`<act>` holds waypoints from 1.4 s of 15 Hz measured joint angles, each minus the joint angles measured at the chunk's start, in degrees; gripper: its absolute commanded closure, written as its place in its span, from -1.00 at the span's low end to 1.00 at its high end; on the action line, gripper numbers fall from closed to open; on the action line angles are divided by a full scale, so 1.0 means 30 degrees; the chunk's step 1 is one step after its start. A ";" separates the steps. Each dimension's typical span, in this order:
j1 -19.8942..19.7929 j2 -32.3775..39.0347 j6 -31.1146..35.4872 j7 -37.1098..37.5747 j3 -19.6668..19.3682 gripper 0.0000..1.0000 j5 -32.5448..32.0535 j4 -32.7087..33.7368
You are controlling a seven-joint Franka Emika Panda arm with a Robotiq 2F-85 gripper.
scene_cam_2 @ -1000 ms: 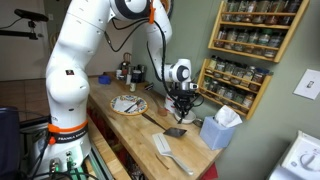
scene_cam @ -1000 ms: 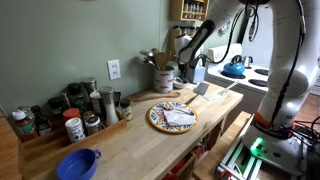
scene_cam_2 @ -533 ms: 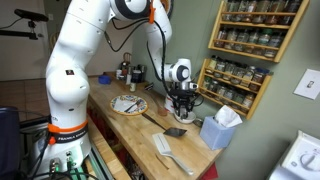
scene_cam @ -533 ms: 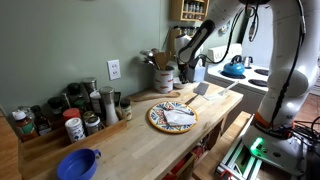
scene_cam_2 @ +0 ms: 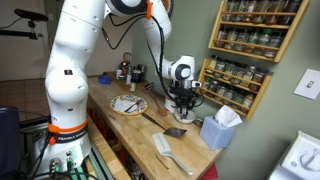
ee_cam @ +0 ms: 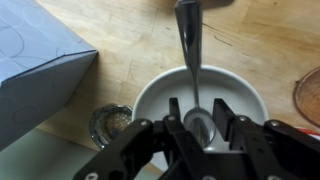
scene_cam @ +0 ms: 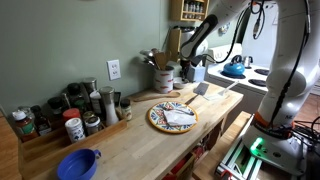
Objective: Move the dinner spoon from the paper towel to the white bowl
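In the wrist view the dinner spoon (ee_cam: 189, 55) lies with its scoop inside the white bowl (ee_cam: 150, 95) and its handle reaching out over the far rim. My gripper (ee_cam: 197, 118) hangs just above the bowl, fingers apart on either side of the scoop, with a gap on each side. In both exterior views the gripper (scene_cam: 185, 66) (scene_cam_2: 182, 102) hovers over the bowl (scene_cam_2: 183, 114) at the far end of the counter. The whitish paper towel (scene_cam: 179, 116) lies on the yellow-rimmed plate (scene_cam: 159, 124), with no spoon on it.
A blue-grey tissue box (ee_cam: 40, 70) and a small glass jar (ee_cam: 110, 125) stand close to the bowl. A spatula (scene_cam_2: 168, 150) lies near the counter edge. A utensil crock (scene_cam: 162, 78), spice jars (scene_cam: 75, 112) and a blue bowl (scene_cam: 78, 163) line the counter.
The arm has risen slightly above the bowl. The spoon stays in the bowl.
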 measured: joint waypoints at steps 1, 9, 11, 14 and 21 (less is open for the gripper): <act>-0.0149 -0.0430 0.0071 -0.0458 0.0064 -0.52 0.0685 -0.0281; -0.0495 -0.5261 -0.2151 -0.5304 0.0289 -1.00 0.6021 -0.3350; -0.0265 -0.6757 -0.3647 -0.5525 0.0259 -1.00 0.6421 -0.3965; 0.0055 -0.8899 -0.6265 -0.5130 0.0166 -1.00 0.6445 -0.4504; 0.1118 -1.2672 -0.9538 -0.6153 -0.0210 -1.00 0.6158 -0.5667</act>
